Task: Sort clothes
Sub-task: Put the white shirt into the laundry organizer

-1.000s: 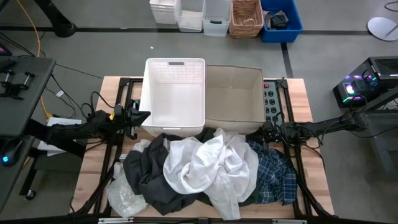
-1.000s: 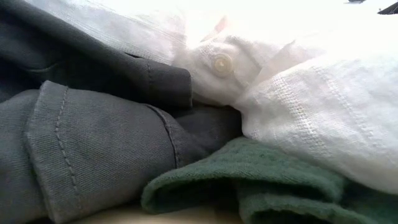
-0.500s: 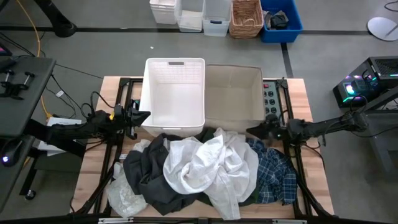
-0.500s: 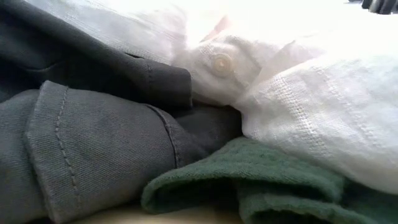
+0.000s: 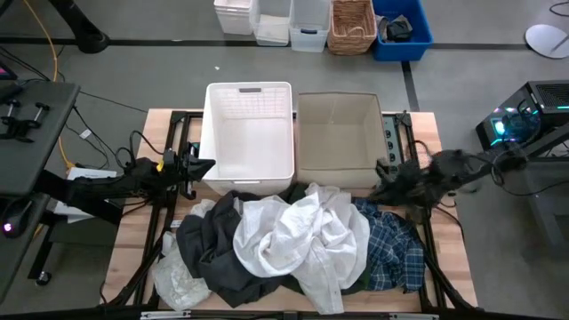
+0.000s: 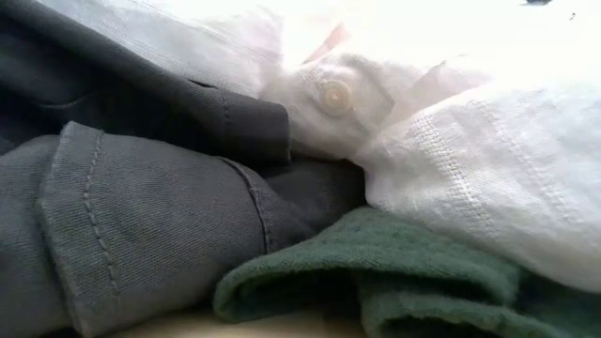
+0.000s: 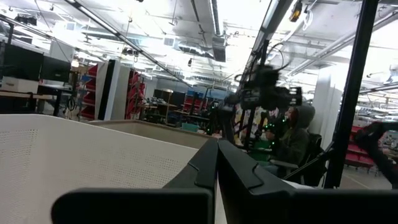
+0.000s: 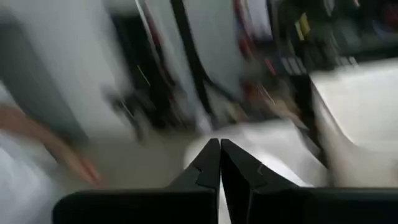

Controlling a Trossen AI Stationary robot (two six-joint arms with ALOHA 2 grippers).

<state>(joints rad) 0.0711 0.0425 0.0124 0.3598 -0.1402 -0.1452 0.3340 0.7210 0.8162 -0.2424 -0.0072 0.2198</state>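
Note:
The clothes lie heaped on the table's near half. A white shirt (image 5: 298, 236) is on top in the middle. A dark grey garment (image 5: 218, 253) is to its left and the blue-and-navy plaid shirt (image 5: 394, 251) to its right. Another white piece (image 5: 178, 277) lies at the near left. The low view shows the grey cloth (image 6: 141, 225), the white cloth (image 6: 470, 169) and a dark green fold (image 6: 376, 272) lying on the tabletop. My left gripper (image 5: 211, 165) is shut and empty beside the white basket. My right gripper (image 5: 375, 192) is shut, just beyond the pile's far right edge, and blurred.
The white slatted basket (image 5: 249, 93) and the tan cardboard box (image 5: 338, 100) stand side by side at the table's far middle, just behind the pile. Black frame rails run along both table sides. Bins and a wicker basket stand on the floor beyond the table.
My right gripper first reached toward the table's left along the far edge of the pile, in front of the box. It then lifted slightly, and the arm now shows blurred and swinging. The clothes have not moved.

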